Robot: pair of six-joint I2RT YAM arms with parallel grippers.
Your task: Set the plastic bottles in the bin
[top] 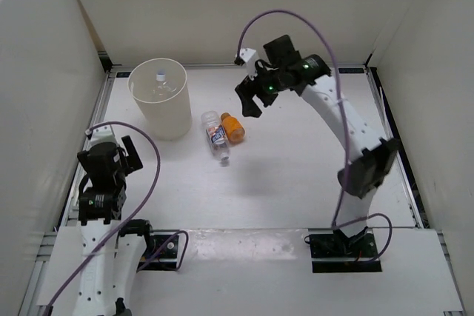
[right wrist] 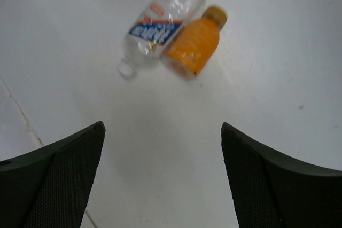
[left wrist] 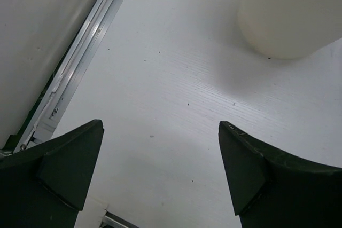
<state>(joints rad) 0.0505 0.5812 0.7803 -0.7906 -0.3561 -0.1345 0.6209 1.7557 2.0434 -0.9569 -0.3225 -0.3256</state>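
The cream-white bin (top: pixel 158 109) stands at the back left, and a clear bottle (top: pixel 159 85) shows inside it. A clear bottle with a blue-white label (top: pixel 216 136) and a short orange bottle (top: pixel 233 127) lie side by side, touching, on the table just right of the bin. Both show in the right wrist view, the clear one (right wrist: pixel 160 22) and the orange one (right wrist: pixel 195 46). My right gripper (top: pixel 250 103) is open and empty, above and just behind the two bottles (right wrist: pixel 160 132). My left gripper (top: pixel 127 155) is open and empty near the left edge, short of the bin (left wrist: pixel 291 12).
White walls close the table on the left, back and right. A metal rail (left wrist: pixel 80 62) runs along the left edge near my left gripper (left wrist: pixel 160 126). The arm bases sit at the near edge.
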